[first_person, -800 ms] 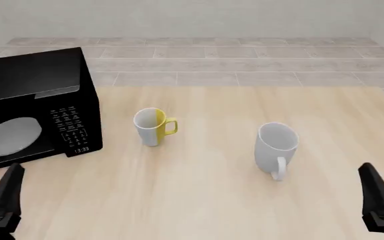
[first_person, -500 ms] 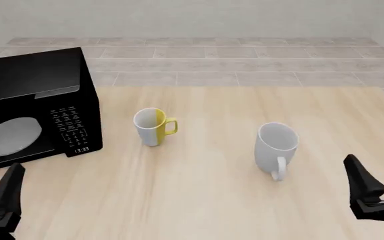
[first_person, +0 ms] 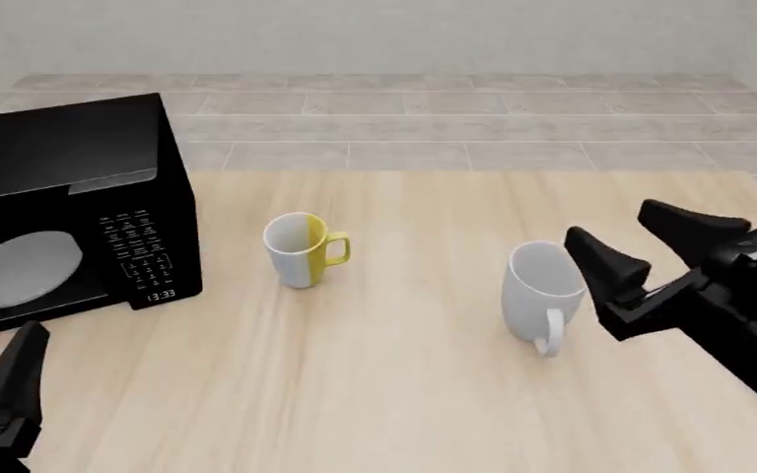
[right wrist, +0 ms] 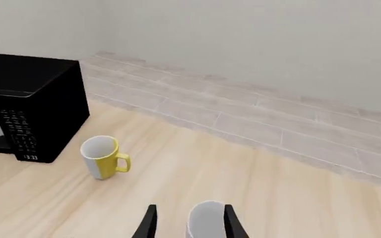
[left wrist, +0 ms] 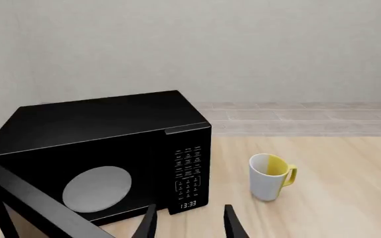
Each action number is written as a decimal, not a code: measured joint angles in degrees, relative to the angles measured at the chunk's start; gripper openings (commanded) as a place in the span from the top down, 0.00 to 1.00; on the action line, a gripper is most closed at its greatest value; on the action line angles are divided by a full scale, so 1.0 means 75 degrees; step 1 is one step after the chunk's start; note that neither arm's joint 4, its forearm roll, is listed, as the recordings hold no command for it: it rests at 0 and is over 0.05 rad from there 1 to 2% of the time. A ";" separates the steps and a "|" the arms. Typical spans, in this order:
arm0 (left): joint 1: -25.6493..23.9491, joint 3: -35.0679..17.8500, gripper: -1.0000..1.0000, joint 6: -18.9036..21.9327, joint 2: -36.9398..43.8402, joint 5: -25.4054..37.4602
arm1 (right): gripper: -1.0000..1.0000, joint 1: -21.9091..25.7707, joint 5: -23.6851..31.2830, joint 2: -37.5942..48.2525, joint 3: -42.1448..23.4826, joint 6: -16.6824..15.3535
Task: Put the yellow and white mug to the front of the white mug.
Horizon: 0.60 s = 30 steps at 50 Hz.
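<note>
Yellow and white mug (left wrist: 271, 176) stands upright on the surface beside the microwave (left wrist: 104, 158), ahead of the empty, parted left hand (left wrist: 186, 222).

From the front, the right hand (first_person: 622, 248) hangs open beside the white mug (first_person: 543, 293).

Right wrist: its fingers frame that mug's rim, probably without contact.

high front view, low wrist views, microwave (first_person: 70, 212) shared

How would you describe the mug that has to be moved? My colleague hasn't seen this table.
Find the black microwave at the table's left. Just right of it stands the yellow and white mug. Unlike the larger white mug further right, it is half yellow with a yellow handle.
</note>
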 measured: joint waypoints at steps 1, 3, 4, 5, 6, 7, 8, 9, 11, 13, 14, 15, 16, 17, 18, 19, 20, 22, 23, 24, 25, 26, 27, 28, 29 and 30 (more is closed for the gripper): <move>0.0000 0.0000 0.00 0.0000 0.0000 0.0000 | 0.00 0.0123 0.0039 0.0100 -0.0111 0.0006; 0.0000 0.0000 0.00 0.0000 0.0000 0.0000 | 0.00 0.0366 0.0117 0.0303 -0.0336 0.0026; 0.0000 0.0000 0.00 0.0000 0.0000 0.0000 | 0.00 0.0476 0.0162 0.0417 -0.0456 0.0029; 0.0000 0.0000 0.00 0.0000 0.0000 0.0000 | 0.00 0.0581 0.0207 0.0527 -0.0575 0.0035; 0.0000 0.0000 0.00 0.0000 0.0000 0.0000 | 0.00 0.0676 0.0260 0.0639 -0.0699 0.0033; 0.0000 0.0000 0.00 0.0000 0.0000 0.0000 | 0.00 0.0768 0.0328 0.0760 -0.0837 0.0026; 0.0000 0.0000 0.00 0.0000 0.0000 0.0000 | 0.00 0.0858 0.0400 0.0879 -0.0974 0.0019; 0.0000 0.0000 0.00 0.0000 0.0000 0.0000 | 0.00 0.0939 0.0480 0.1002 -0.1117 0.0005; 0.0000 0.0000 0.00 0.0000 0.0000 0.0000 | 0.00 0.1093 0.0667 0.1260 -0.1418 -0.0033; 0.0000 0.0000 0.00 0.0000 0.0000 0.0000 | 0.00 0.1235 0.0861 0.1502 -0.1714 -0.0076; 0.0000 0.0000 0.00 0.0000 0.0000 0.0000 | 0.00 0.1303 0.0966 0.1628 -0.1863 -0.0099; 0.0000 0.0000 0.00 0.0000 0.0000 0.0000 | 0.00 0.1374 0.1066 0.1746 -0.2007 -0.0113; 0.0000 0.0000 0.00 0.0000 0.0000 0.0000 | 0.00 0.1442 0.1175 0.1870 -0.2157 -0.0130; 0.0000 0.0000 0.00 0.0000 0.0001 0.0000 | 0.00 0.1506 0.1282 0.1991 -0.2304 -0.0147; 0.0000 0.0000 0.00 0.0000 0.0001 0.0000 | 0.00 0.1573 0.1402 0.2121 -0.2467 -0.0164; 0.0000 0.0000 0.00 0.0000 0.0001 0.0000 | 0.00 0.1636 0.1523 0.2254 -0.2632 -0.0182; 0.0000 0.0000 0.00 0.0000 0.0001 0.0000 | 0.00 0.1690 0.1648 0.2397 -0.2803 -0.0205; 0.0000 0.0000 0.00 0.0000 0.0001 0.0000 | 0.00 0.1792 0.1889 0.2669 -0.3126 -0.0248; 0.0000 0.0000 0.00 0.0000 0.0001 0.0000 | 0.00 0.1839 0.2015 0.2810 -0.3291 -0.0270; 0.0000 0.0000 0.00 0.0000 0.0001 0.0000 | 0.00 0.1880 0.2151 0.2956 -0.3463 -0.0298; 0.0000 0.0000 0.00 0.0000 0.0001 0.0000 | 0.00 0.1921 0.2286 0.3099 -0.3631 -0.0323; 0.0000 0.0000 0.00 0.0000 0.0001 0.0000 | 0.00 0.1961 0.2421 0.3236 -0.3796 -0.0348; 0.0000 0.0000 0.00 0.0000 0.0001 0.0000 | 0.00 0.2006 0.2549 0.3362 -0.3950 -0.0396; 0.0000 0.0000 0.00 0.0000 0.0001 0.0000 | 0.00 0.2042 0.2691 0.3500 -0.4112 -0.0434; 0.0000 0.0000 0.00 0.0000 0.0001 0.0000 | 0.00 0.2085 0.2822 0.3623 -0.4262 -0.0454; 0.0000 0.0000 0.00 0.0000 0.0001 0.0000 | 0.00 0.2130 0.2951 0.3737 -0.4407 -0.0472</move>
